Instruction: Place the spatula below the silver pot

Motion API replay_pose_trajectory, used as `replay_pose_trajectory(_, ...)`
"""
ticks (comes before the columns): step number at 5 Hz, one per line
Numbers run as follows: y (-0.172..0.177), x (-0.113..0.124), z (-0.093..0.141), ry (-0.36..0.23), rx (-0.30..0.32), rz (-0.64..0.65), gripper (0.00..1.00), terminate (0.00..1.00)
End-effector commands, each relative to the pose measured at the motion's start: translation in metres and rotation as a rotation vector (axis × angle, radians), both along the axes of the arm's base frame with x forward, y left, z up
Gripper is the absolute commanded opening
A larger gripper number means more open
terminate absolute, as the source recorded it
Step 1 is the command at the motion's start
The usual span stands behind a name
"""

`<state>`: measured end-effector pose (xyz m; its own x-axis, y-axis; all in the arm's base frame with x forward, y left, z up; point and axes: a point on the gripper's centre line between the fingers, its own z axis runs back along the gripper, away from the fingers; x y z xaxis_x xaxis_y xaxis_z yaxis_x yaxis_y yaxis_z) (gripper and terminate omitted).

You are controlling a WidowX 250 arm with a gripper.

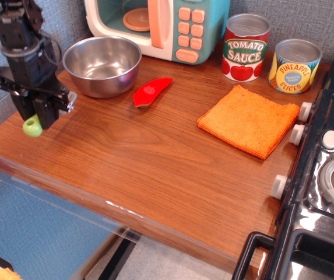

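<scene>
Wooden countertop [155,157], grey wall behind. Spatula [32,126]: part of its grey slotted head and its green handle end show, hanging below my gripper [38,111], which is pinched on it, held at the left edge of the counter. Silver pot [102,65] stands up and to the right, apart from me. Pickup and carry look done; I judge lowering and release in front of the pot remain. Red pepper toy [151,91] lies right of the pot.

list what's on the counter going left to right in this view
gripper holding the spatula → silver pot → red pepper toy → orange cloth → pineapple slices can
</scene>
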<state>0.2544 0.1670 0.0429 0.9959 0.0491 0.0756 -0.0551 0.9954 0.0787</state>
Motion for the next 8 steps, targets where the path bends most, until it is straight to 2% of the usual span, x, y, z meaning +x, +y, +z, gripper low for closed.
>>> replay_pose_trajectory(1,0.005,0.018,-0.001,0.0,0.028,-0.11,0.0,0.0)
replay_pose_trajectory(2,0.004,0.019,-0.003,0.027,0.024,-0.109,1.0,0.0)
replay_pose_trajectory(3,0.001,0.017,0.004,0.007,0.024,-0.122,1.0,0.0)
replay_pose_trajectory(4,-0.007,0.013,0.025,-0.018,0.019,-0.103,1.0,0.0)
replay_pose_trajectory(5,-0.031,0.01,0.049,-0.074,-0.019,-0.129,1.0,0.0)
replay_pose_trajectory(6,-0.048,0.007,0.054,-0.069,-0.052,-0.164,1.0,0.0)
replay_pose_trajectory(7,-0.052,0.008,0.046,-0.033,-0.041,-0.167,1.0,0.0)
replay_pose_trajectory(8,-0.052,0.008,0.046,-0.033,-0.041,-0.167,1.0,0.0)
